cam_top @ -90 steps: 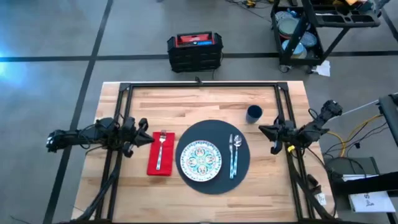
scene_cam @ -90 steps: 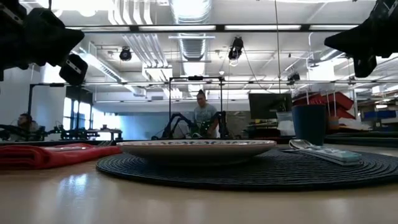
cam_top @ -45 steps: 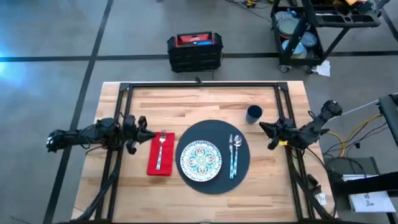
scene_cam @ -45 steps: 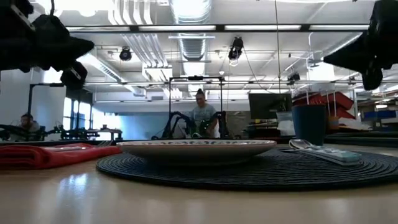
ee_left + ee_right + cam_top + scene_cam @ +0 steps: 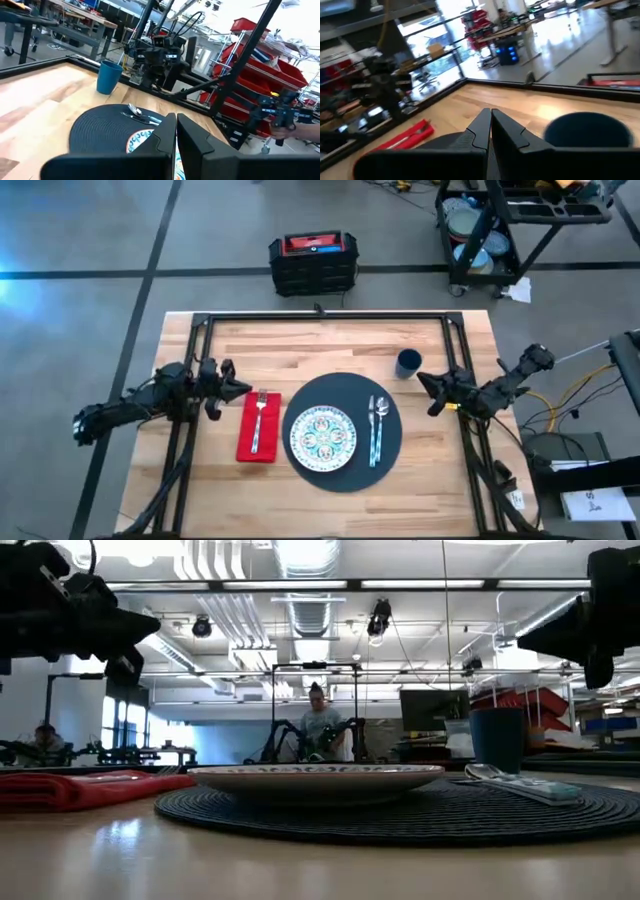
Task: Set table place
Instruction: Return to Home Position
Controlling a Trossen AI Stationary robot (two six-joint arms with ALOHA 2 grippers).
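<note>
Table (image 5: 330, 345) is light wood planks with a black rail frame (image 5: 320, 315) on top, standing on a grey concrete floor. A black case with a red top (image 5: 312, 260) sits on the floor behind it and a loaded cart (image 5: 500, 230) stands at the far right. The low view shows an open workshop with a person (image 5: 320, 725) well back. The setting sits around the middle of the table: round dark mat (image 5: 340, 387) in the middle, patterned plate (image 5: 323, 437) on its left part, knife (image 5: 372, 435) and spoon (image 5: 381, 415) side by side on its right part. Red napkin (image 5: 246, 450) lies just left of the mat with the fork (image 5: 259, 420) on it. Blue cup (image 5: 408, 362) stands upright off the mat's far right, near the right rail. Left gripper (image 5: 245, 389) hangs in the air just left of the napkin's far end, fingers clenched on nothing. Right gripper (image 5: 422, 383) hangs just right of the mat, beside the cup, not touching it, fingers also pressed together and empty. A strip at the far end of the table is bare wood, as is a strip along the near edge. The napsin-side margin is tight: napkin and cup each sit close to a side rail.
</note>
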